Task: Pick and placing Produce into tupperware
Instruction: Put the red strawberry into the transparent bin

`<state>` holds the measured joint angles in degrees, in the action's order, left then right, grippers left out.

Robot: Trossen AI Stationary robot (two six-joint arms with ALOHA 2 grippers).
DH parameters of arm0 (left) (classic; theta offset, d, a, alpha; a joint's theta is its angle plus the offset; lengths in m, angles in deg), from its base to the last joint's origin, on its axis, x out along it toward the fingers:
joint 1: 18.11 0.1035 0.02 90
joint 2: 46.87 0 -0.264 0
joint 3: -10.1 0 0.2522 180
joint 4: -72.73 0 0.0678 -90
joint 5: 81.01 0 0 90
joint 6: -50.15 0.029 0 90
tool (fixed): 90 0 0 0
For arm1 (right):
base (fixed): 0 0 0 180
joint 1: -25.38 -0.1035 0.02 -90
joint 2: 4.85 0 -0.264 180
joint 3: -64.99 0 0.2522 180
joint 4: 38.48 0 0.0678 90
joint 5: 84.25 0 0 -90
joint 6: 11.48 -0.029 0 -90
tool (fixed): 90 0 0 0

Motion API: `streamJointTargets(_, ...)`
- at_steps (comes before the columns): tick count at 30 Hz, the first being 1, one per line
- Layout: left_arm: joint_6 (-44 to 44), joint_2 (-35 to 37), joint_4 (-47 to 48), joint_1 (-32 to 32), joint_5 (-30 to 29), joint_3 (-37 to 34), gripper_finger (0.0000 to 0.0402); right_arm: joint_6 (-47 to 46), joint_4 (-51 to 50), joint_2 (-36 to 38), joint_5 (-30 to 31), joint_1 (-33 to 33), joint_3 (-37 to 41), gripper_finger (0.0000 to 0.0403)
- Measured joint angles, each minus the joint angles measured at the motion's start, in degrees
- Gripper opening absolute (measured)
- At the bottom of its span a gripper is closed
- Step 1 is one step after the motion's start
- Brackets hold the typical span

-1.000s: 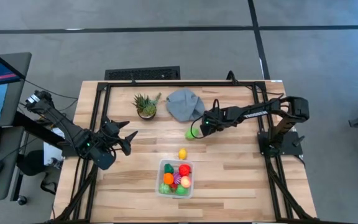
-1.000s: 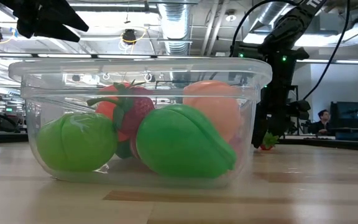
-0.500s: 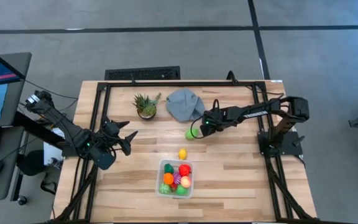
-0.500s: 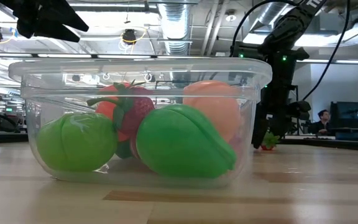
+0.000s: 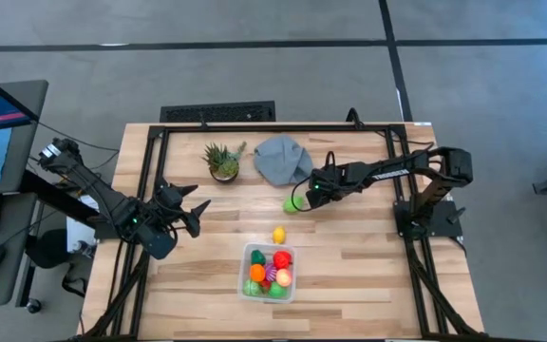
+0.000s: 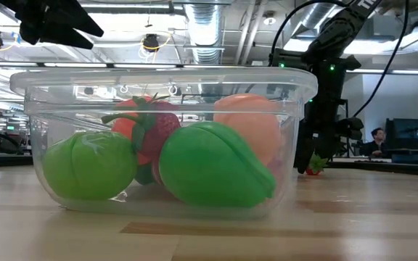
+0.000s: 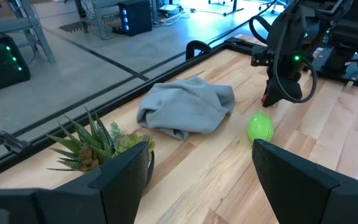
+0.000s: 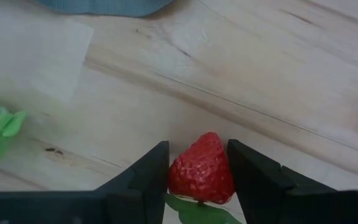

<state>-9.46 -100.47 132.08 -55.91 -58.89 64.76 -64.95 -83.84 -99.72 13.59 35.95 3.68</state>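
Red toy strawberry (image 8: 201,168) sits squarely between your right gripper's (image 8: 199,171) two fingers, which press against its sides, so you have a grip on it down at the counter (image 5: 349,266), just beside the grey cloth (image 5: 283,159) and next to a loose green fruit (image 5: 292,204). That puts you at the pick stage of one more piece of produce: the berry is clamped but seems to be at counter level, not yet carried. The clear tupperware (image 5: 270,272) stands nearer the front edge, well apart from your right gripper, and already holds a pile of toy fruits, green, red, orange and pink among them. A small yellow piece (image 5: 278,235) lies on the counter just behind the container. Your next move, by my reading, calls for a straight lift to clear the wood, then a swing over the yellow piece to a spot above the open container, and a release only once the berry is inside the rim; the pile is high, so let go gently. Your left gripper (image 5: 196,213) hovers off to the left side of the counter with its fingers spread and empty, pointed toward the potted plant (image 5: 222,161).
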Motion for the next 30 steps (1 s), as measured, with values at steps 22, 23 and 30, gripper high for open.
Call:
streamJointTargets(22,0.00,0.00,0.00,0.02,-0.13,0.00,0.0279,0.51,-3.20,0.39,-1.86,-0.14,-1.20,0.0179)
streamJointTargets(23,0.00,0.00,0.00,0.00,-0.18,0.00,0.0279,0.78,-3.06,0.39,-1.85,-0.17,-1.50,0.0178)
streamJointTargets(30,0.00,0.00,0.00,0.00,-0.31,0.00,0.0279,1.42,-3.13,0.39,-1.28,-0.68,-3.26,0.0174)
